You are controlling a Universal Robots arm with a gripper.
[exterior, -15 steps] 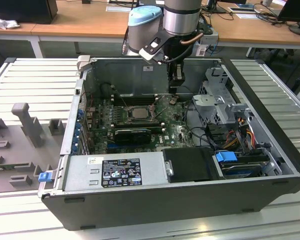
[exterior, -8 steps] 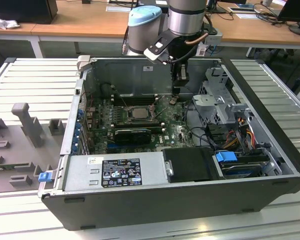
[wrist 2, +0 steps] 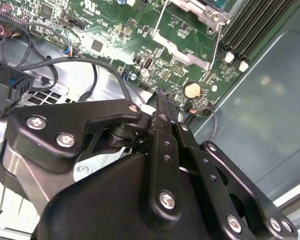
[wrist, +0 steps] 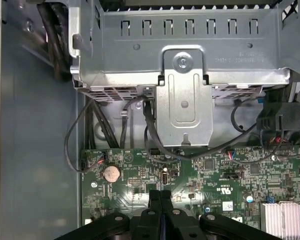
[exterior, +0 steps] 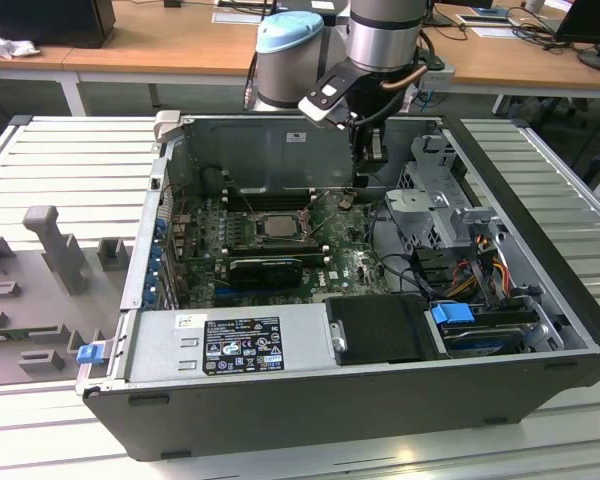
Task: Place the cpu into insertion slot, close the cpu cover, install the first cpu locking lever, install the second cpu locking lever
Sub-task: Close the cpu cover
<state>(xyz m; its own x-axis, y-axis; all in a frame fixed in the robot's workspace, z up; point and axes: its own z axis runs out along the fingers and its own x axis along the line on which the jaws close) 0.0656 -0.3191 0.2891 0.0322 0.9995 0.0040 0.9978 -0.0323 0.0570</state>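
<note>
In the exterior view the insertion slot [exterior: 302, 238] sits in the middle of the green motherboard inside the open computer case. The cpu [exterior: 277, 226] lies in it, a pale square with the grey cpu cover [exterior: 252, 217] framing it. My gripper [exterior: 360, 183] hangs over the board to the exterior view's right of the slot, apart from it. Its black fingers [wrist: 154, 199] are pressed together with nothing between them. In the second wrist view my gripper [wrist 2: 162, 96] points at the board near a coin battery [wrist 2: 192, 89], with a corner of the slot's metal surround [wrist 2: 186, 51] beyond.
A grey drive cage [wrist: 185, 55] and black cables [wrist: 140, 125] stand close to the gripper. A power supply [exterior: 230, 345] fills the case's near side. Memory slots [wrist 2: 250, 25] run beside the socket. Grey fixtures [exterior: 50, 245] lie on the table at the exterior view's left.
</note>
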